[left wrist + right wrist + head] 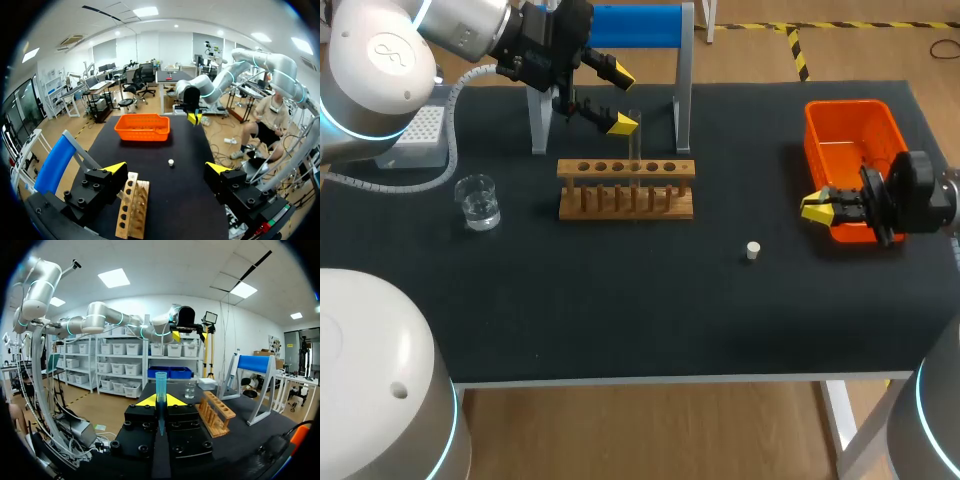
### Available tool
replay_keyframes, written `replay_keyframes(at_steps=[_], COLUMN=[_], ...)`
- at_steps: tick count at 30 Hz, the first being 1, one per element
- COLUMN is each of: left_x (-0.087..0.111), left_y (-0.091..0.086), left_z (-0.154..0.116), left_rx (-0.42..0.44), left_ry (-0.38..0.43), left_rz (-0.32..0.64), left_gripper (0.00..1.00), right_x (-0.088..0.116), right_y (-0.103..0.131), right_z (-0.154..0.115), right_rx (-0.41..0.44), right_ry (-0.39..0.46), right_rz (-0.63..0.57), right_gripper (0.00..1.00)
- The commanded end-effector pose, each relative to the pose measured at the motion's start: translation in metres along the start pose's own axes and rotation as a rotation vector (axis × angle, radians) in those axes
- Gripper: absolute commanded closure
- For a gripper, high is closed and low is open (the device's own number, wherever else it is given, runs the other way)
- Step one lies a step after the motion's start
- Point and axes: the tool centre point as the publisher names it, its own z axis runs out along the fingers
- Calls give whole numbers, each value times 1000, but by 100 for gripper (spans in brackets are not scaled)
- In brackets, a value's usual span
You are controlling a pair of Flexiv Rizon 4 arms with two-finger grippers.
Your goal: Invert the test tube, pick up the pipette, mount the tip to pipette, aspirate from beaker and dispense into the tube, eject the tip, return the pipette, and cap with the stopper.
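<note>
Head view, upper left of frame: the left gripper (621,99) hangs over the back of the black table (620,320), its yellow-tipped fingers spread wide with nothing between them. Just below its lower fingertip a clear test tube (634,145) stands upright in the wooden rack (625,190), centre-left of frame. Fingertip & tube don't touch.

At right of frame, the right gripper (817,206) sits at the near-left corner of the orange bin (850,135), fingers drawn together. The right wrist view shows why: they're clamped on a blue pipette tip (160,390), held upright, wide end up, narrow end pointing down betw. the finger blocks.

A glass beaker (478,200) w/ clear liquid stands at left of frame, apart from the rack. The small white stopper (752,250) lies alone on the cloth, right of centre, betw. rack and bin. A white tip box (420,132) sits at far left under the left arm. A blue-topped stand (635,25) rises behind the rack at top centre.

In the left wrist view, the rack lies beneath that gripper's one finger; stopper and bin lie ahead of it, w/ the right arm's gripper to the right of the bin.
</note>
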Motion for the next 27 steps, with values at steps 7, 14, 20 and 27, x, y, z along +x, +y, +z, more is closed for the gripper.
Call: replay_keyframes(at_steps=[7, 14, 20, 27], left_x=[0, -18, -41, -51], left_y=[0, 34, 76, 105], left_z=[0, -27, -64, -86], left_rx=[0, -12, -40, -41], left_ry=[-1, -75, -221, -329], left_rz=[0, -94, -231, -333], left_gripper=[0, 0, 0, 0], right_x=[0, 0, 0, 0], right_y=[0, 0, 0, 0], right_z=[-1, -1, -1, -1], right_rx=[0, 0, 0, 0], right_ry=[1, 1, 1, 1], right_rz=[-1, -1, -1, -1], right_gripper=[100, 100, 100, 100])
